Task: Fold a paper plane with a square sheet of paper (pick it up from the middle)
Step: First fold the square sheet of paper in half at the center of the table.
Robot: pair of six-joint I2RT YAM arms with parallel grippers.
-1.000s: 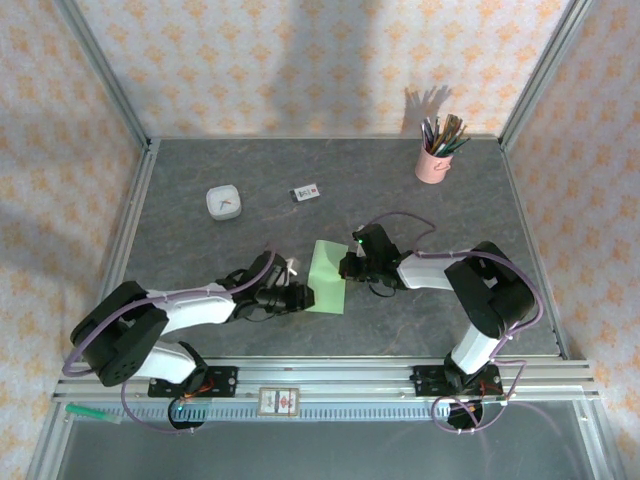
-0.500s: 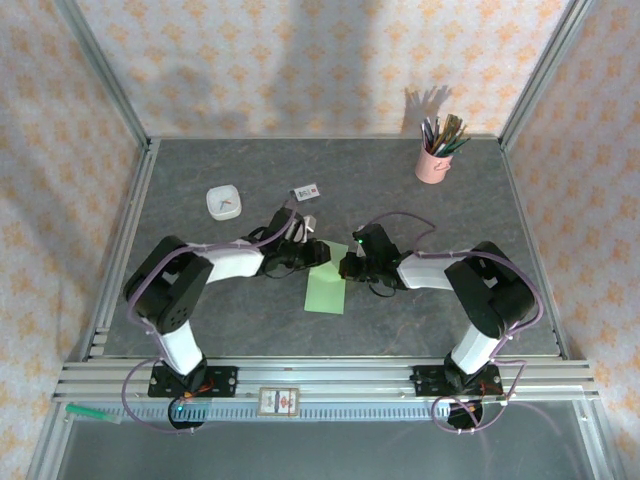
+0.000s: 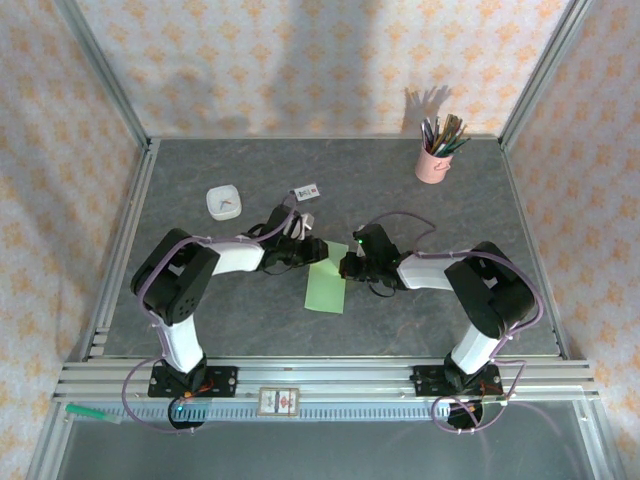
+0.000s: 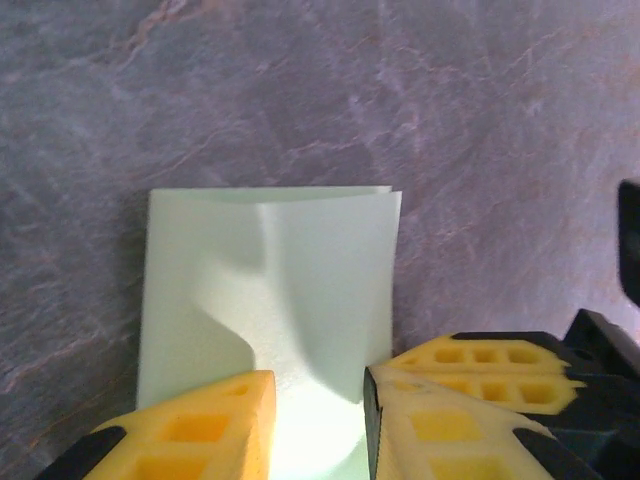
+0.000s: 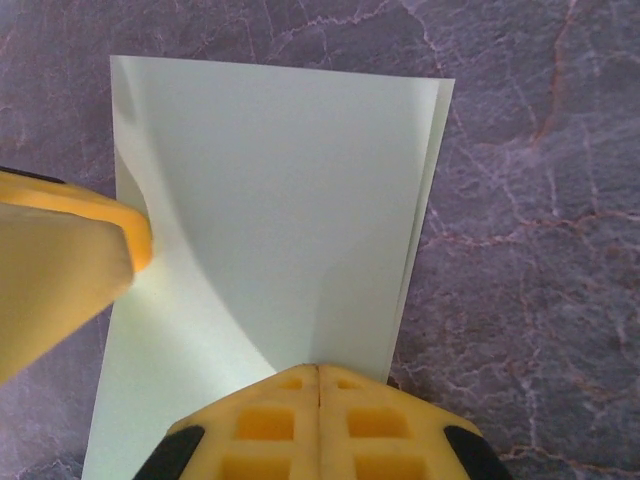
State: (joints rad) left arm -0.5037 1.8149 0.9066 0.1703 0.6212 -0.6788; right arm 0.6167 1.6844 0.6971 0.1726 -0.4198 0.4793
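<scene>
The sheet of paper (image 3: 326, 290) lies on the grey bench (image 3: 450, 225) near the middle, between the two arms, folded over into a tall, narrow rectangle with its two layers slightly out of line along one long edge. A second ago the left arm (image 3: 235, 258) reached in low from the near left and its jaws were at the sheet's left edge, where the paper stood about as tall and wide as now in the overhead view. Since then the arm has swung round to the far side, and the left jaws now sit at the sheet's far left corner, much as they did half a second ago. In the left wrist view its yellow fingers (image 4: 200, 430) stand apart over the paper's end, with pale green showing in the gap and a soft bulge in the sheet (image 4: 270, 280) ahead of them. The right arm (image 3: 430, 270) has not moved: its right jaws are together, fingertips (image 5: 260, 430) closed at the sheet's edge (image 5: 280, 180). The pink pencil cup (image 3: 434, 163), white dish (image 3: 223, 203) and small card (image 3: 306, 192) lie where they did before.
</scene>
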